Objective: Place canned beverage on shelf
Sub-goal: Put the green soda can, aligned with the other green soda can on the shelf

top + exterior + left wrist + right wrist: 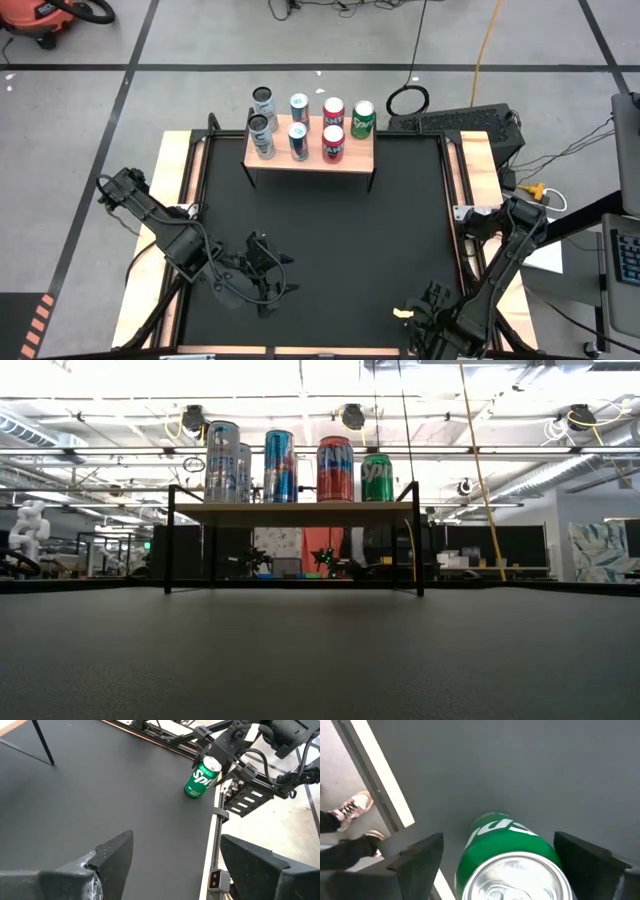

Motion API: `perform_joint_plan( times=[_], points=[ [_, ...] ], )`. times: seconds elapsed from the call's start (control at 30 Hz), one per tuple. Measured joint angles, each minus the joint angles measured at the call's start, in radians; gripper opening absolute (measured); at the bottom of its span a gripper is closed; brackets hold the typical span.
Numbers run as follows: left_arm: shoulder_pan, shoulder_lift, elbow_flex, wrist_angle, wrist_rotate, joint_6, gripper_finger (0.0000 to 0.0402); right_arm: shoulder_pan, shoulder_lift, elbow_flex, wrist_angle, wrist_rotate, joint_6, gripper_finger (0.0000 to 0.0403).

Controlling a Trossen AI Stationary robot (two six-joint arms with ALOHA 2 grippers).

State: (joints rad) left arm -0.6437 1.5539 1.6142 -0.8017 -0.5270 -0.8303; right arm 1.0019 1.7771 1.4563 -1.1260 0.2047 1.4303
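Green can [512,860] stands upright between the right gripper's [520,857] open jaws.

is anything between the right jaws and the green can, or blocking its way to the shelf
Nothing between them: the right gripper has open jaws either side of the green can. The mat ahead is bare, but the shelf already carries seven cans, leaving its near-right corner free.

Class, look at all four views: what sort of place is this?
Probably a robotics lab or workshop: ceiling strip lights over an open hall, loose cables on a taped floor, and two arms at a black table.
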Motion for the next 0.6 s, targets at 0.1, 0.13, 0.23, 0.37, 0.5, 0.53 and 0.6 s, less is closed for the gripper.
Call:
perform_joint_plan(
  times=[0.1, 0.13, 0.23, 0.37, 0.5, 0.53, 0.6],
  points=[
    [0.0, 0.0, 0.0, 0.0, 0.0, 0.0, 0.0299, 0.0, -0.013, 0.0, 0.01, -0.011, 0.025, 0.0363],
    [0.0, 0.0, 0.0, 0.0, 0.0, 0.0, 0.0299, 0.0, -0.023, 0.0, 0.012, -0.023, 0.026, 0.0363],
    [0.0, 0.0, 0.0, 0.0, 0.0, -0.001, 0.0299, 0.0, -0.078, 0.0, -0.005, -0.03, 0.007, 0.0363],
    [0.0, 0.0, 0.0, 0.0, 0.0, -0.001, 0.0299, 0.0, -0.163, 0.0, -0.113, -0.021, -0.017, 0.0363],
    [0.0, 0.0, 0.0, 0.0, 0.004, -0.001, 0.0299, 0.001, -0.239, 0.0, -0.166, -0.023, -0.006, 0.0364],
    [0.0, 0.0, 0.0, 0.0, 0.005, -0.002, 0.0299, 0.009, -0.252, 0.0, -0.157, -0.026, -0.008, 0.0365],
    [0.0, 0.0, 0.0, 0.0, 0.007, -0.002, 0.0299, 0.033, -0.264, 0.0, -0.138, -0.041, -0.051, 0.0366]
  ],
)
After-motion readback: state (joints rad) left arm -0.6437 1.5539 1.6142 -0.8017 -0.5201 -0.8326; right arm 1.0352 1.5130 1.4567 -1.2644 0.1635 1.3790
